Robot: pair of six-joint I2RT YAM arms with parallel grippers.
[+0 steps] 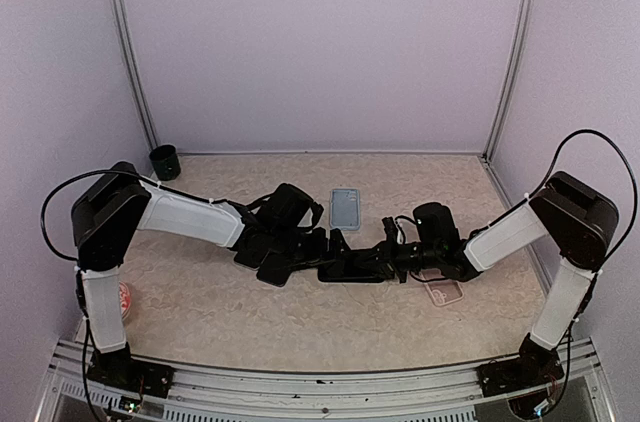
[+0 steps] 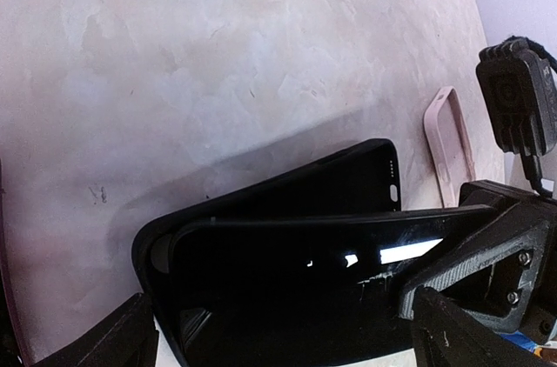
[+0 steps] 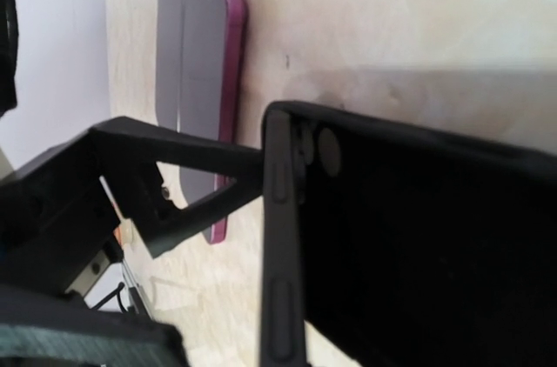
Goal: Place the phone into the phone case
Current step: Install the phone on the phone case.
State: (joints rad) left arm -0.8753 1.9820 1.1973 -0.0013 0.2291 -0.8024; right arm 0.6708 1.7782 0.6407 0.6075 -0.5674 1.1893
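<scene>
Phone: here we have the glossy black phone [image 2: 296, 250], mid-table between the two arms, lying aslant over the black case [image 2: 305, 186].
Phone's ends: the end nearer the left arm sits down inside the case's lip, and the other end rides up above the rim, so it is not seated yet.
Black case: open side up under the phone, with the port cut-out showing at its free end. From the right wrist we see its camera hole and side buttons, and we cannot tell whether it lies flat on the table [image 1: 230, 327].
Right gripper [image 1: 396, 260]: pinched down narrow on the phone's raised end. One of its fingers [image 2: 461, 254] lies across the glass there.
Left gripper [image 1: 298, 260]: jaws spread as wide as we see them, straddling the case and phone.
Left contact: one of its fingers [image 3: 187, 177] meets the case's side edge near the camera hole. We cannot tell whether it presses.
Light blue case [image 1: 345, 207]: lies just behind the action, apart from both grippers.
Pink case [image 2: 448, 145]: lies on the table beside the right gripper.
Pink phone [image 3: 209, 80]: lies close by the left gripper.
Dark cup [image 1: 165, 162]: stands in the back left corner.
</scene>
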